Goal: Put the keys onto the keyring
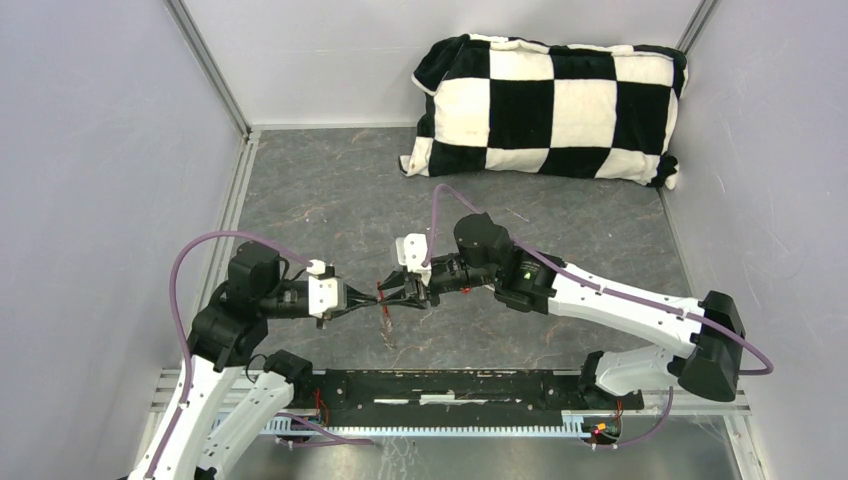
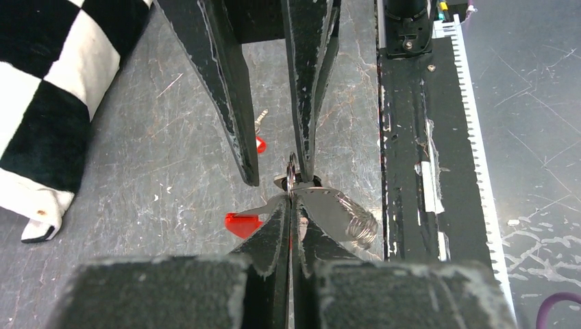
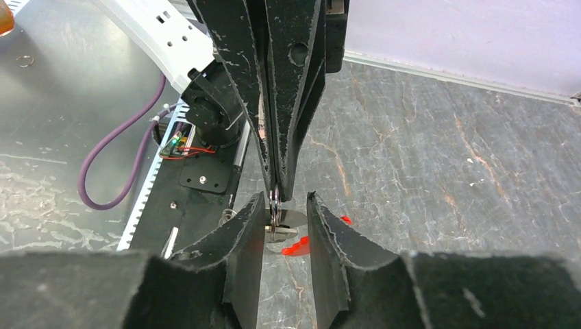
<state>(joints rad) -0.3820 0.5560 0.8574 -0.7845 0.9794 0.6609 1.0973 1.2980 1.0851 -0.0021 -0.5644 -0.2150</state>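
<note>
**Near edge.** Black base rail between the two arm mounts. Its toothed strip runs left to right.

**Left gripper**. Jaws pressed together on the keyring, held above the table midway between the two arms. The contact point itself is buried between the fingertips.

**Keyring, visible parts.**
- One thin silver ring stands edge-on to both wrist cameras. It reads as a narrow upright sliver, so its full outline is hard to make out.
- A flat silver piece and a tight coil of rings hang off to the rail side.
- The red fob sticks out on the other side. Only one end of it shows, the rest being behind a left finger. From what shows, its long axis lies roughly crosswise to the fingers.
- In the top view the whole cluster is a small red and silver blur.

**Right gripper**. It faces the left gripper tip to tip. Its jaws stand apart, straddling the ring and the left fingertips. The ring sits just beside one finger, and whether they touch cannot be told.

**Red-headed key**. It lies on the table below the grippers, partly masked by a right finger. Its head is nearer the left wrist camera and its shank points away.

**Dark-headed key.** It cannot be made out in any view.

**Far end.** A black-and-white checked pillow lies against the back wall, well apart from the arms.
</note>
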